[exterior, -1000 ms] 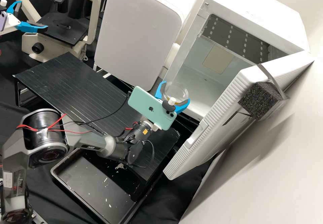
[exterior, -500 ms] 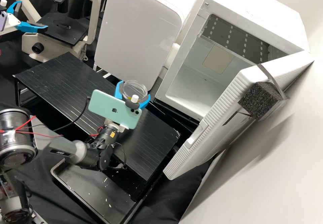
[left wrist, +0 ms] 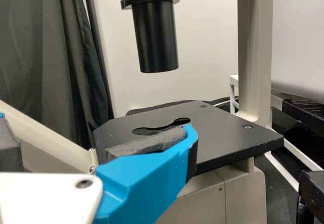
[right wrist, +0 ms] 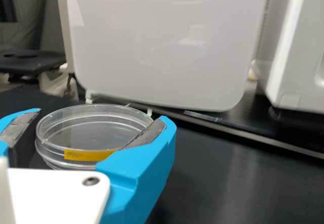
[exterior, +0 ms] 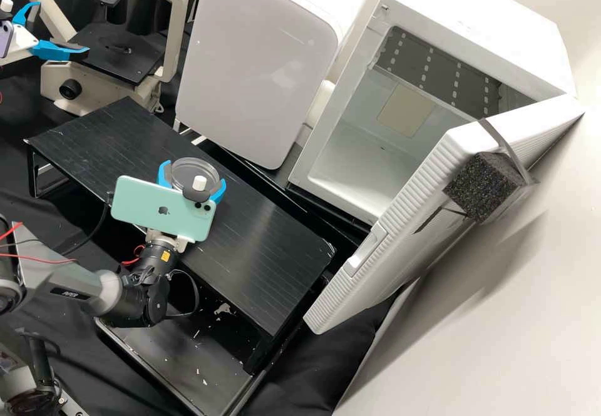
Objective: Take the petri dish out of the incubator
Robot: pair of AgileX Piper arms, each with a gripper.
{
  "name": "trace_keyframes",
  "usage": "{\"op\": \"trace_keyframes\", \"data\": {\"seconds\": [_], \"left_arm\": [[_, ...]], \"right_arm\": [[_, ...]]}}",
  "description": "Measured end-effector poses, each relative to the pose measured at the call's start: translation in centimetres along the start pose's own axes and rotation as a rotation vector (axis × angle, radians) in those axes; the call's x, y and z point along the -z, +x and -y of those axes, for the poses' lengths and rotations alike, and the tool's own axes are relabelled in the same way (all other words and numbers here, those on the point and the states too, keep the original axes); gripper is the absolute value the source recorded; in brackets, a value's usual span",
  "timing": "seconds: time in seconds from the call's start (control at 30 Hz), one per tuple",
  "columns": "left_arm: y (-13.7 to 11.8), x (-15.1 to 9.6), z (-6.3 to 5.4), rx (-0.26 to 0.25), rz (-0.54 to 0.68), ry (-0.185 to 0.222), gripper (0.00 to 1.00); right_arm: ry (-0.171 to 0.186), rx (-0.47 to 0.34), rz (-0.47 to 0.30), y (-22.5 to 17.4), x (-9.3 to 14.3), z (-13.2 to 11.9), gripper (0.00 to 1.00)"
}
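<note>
In the high view my right gripper (exterior: 193,176) is over the black raised platform (exterior: 250,234), shut on the clear petri dish (exterior: 190,167). The dish is outside the white incubator (exterior: 341,181), whose door (exterior: 413,216) stands open. Seen from the right wrist, the gripper (right wrist: 103,116) has its padded fingers on either side of the dish (right wrist: 91,114), which bears a yellow label. My left gripper (exterior: 62,28) is open and empty by the microscope at the upper left; in the left wrist view the same gripper (left wrist: 96,128) is beside the microscope stage (left wrist: 228,138).
A white, rounded box-like device (exterior: 256,65) stands behind the platform, between microscope (exterior: 172,34) and incubator. A black tray (exterior: 181,353) with white specks lies in front of the platform. Black foam (exterior: 479,187) is strapped to the incubator door.
My right gripper has drawn the petri dish away from the incubator's opening, leftward across the high view and over the platform. The left gripper has stayed still.
</note>
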Motion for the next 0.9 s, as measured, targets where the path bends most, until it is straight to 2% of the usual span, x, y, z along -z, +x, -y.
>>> {"op": "trace_keyframes", "data": {"seconds": [0.33,0.37,0.5,0.67,0.9], "left_arm": [[0.0,0.0,0.0,0.000,0.000,0.000,1.00],[0.0,0.0,0.0,0.000,0.000,0.000,1.00],[0.0,0.0,0.0,0.000,0.000,0.000,1.00],[0.0,0.0,0.0,0.000,0.000,0.000,1.00],[0.0,0.0,0.0,0.000,0.000,0.000,1.00]], "right_arm": [[-0.049,0.030,0.019,-0.4,-0.4,1.3,0.00],[-0.053,0.036,0.019,-0.4,-0.5,1.4,1.00],[-0.055,0.039,0.021,-0.3,-0.6,1.4,1.00],[-0.081,0.039,0.021,-0.3,-0.6,1.4,1.00],[-0.079,0.041,0.022,-0.4,-0.6,1.5,1.00]]}}
